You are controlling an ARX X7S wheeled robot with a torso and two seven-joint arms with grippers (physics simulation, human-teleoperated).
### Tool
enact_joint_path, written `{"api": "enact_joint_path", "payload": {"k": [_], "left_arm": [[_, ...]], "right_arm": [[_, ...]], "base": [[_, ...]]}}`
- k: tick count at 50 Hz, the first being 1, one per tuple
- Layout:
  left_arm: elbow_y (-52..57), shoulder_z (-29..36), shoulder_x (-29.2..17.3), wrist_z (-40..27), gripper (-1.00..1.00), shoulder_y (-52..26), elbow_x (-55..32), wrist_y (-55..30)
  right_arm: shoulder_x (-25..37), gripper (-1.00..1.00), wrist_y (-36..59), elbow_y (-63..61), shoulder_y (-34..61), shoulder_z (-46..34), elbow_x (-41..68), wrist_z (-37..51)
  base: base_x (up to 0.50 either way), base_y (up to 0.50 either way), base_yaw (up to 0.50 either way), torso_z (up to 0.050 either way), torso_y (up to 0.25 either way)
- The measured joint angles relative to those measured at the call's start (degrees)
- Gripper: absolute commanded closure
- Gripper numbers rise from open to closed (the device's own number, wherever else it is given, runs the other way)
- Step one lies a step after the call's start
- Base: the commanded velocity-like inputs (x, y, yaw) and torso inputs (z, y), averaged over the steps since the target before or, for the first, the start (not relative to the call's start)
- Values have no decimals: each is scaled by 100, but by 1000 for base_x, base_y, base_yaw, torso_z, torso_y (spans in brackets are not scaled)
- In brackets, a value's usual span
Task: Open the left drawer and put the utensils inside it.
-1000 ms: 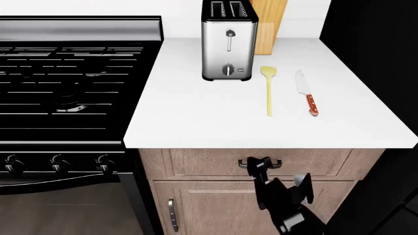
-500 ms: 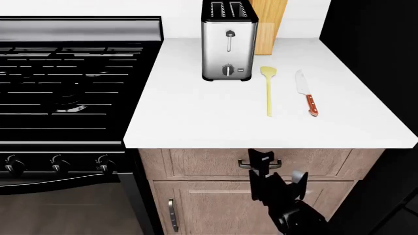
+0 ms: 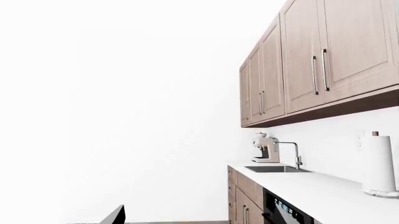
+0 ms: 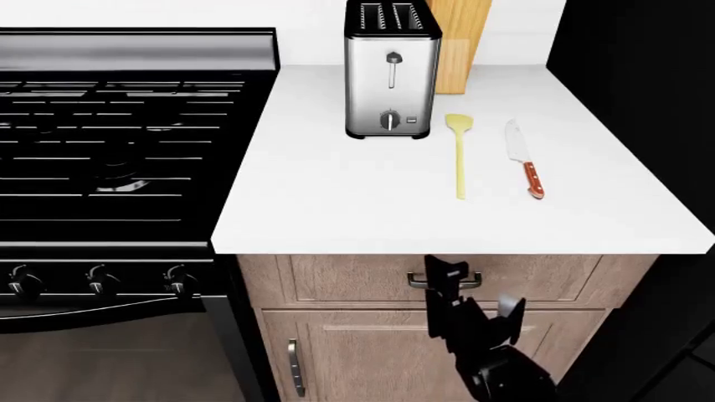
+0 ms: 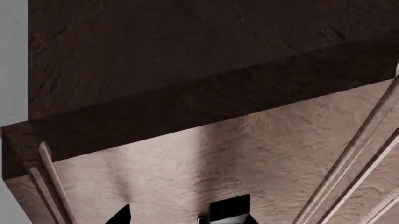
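Head view shows the opening step in hand: the right hand (image 4: 474,289) is up at the drawer (image 4: 335,278), which looks closed, its front flush under the counter (image 4: 335,201); one dark finger (image 4: 448,276) stands across the middle of the bar handle (image 4: 416,280), the other hangs lower and to the right in front of the cabinet door (image 4: 357,360); the fingers stand apart, and whether the upper one touches the bar or only overlaps it cannot be told; nothing is held. Right wrist view is filled with wood grain close up, with only the fingertips (image 5: 231,209) at the edge, so it settles nothing about contact. The left hand shows only a dark sliver (image 3: 115,217), its state unknowable; that camera looks off across the kitchen. The spatula (image 4: 460,155) and knife (image 4: 523,159) lie side by side, apart, on the counter right of the toaster (image 4: 389,71), above and well clear of the hand. My reading: next, seat the fingers around the bar, close, then pull straight out; the utensils follow.
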Motion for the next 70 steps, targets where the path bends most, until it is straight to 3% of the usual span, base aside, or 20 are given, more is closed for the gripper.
{"api": "enact_joint_path", "payload": {"k": [13,23,31,47,70], "left_arm": [[0,-2,-18,-20,-100,0,-78,-47],[0,46,-64,-61,-100,0,-97,-90],[0,95,-85,-88,-100,0,-102,-110],[0,160,-58,-94,-100,0,-75,-88],[0,148,-74,-104,-100,0,-90,-124]], "right_arm": [[-119,100,-505,-751,-357,171,38,608],[-70,100,-989,-1021,-617,1044,-222,1142],[-149,100,-1205,-1301,-750,1124,-57,1345],[-65,100,-983,-1322,-692,1214,-199,1586],[113,100,-742,-2608,-1349,1427,-415,2472]], "base": [[11,0,2,-1,0],[0,0,0,0,0],[0,0,0,0,2],[0,0,0,0,1],[0,0,0,0,1]]}}
